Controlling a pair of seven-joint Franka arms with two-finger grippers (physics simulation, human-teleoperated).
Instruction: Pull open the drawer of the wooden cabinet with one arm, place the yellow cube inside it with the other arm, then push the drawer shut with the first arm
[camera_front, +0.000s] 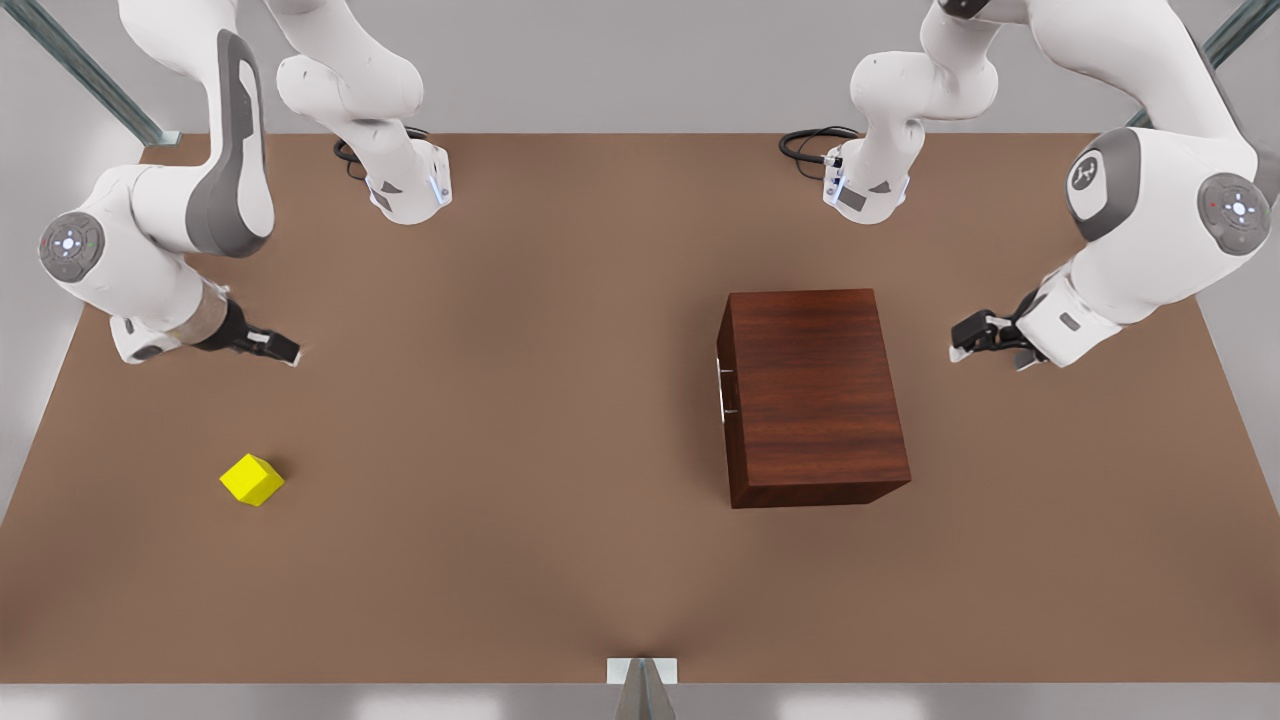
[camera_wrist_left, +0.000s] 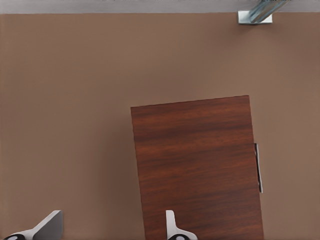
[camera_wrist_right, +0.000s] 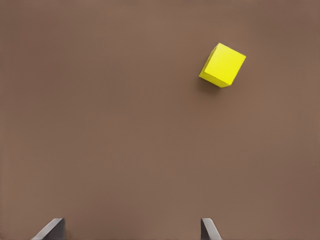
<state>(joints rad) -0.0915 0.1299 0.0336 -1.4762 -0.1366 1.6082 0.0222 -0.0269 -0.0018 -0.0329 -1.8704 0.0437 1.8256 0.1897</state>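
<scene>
1. Your wooden cabinet (camera_front: 812, 395) stands on the brown counter (camera_front: 500, 560), toward the front view's right, with its plain top facing up.
2. The drawer (camera_front: 722, 390) is flush with the cabinet side that faces the front view's left; you can see its thin silver bar handle (camera_front: 722, 392) there, and again in the left wrist view (camera_wrist_left: 258, 168).
3. Your left gripper (camera_front: 968, 337) hangs at the front view's right, just beside the cabinet and apart from it, on the side away from the handle. Its jaws stand apart and hold nothing; one fingertip (camera_wrist_left: 171, 224) shows over the cabinet top (camera_wrist_left: 197, 165) in its wrist view.
4. The yellow cube (camera_front: 252, 479) sits on the counter at the front view's left, well apart from the cabinet, turned corner-on.
5. Your right gripper (camera_front: 280, 348) is above the counter near the cube, not touching it. Its jaws are apart and empty, and the cube (camera_wrist_right: 223, 65) lies ahead of the fingertips (camera_wrist_right: 209, 229) in the right wrist view.
</scene>
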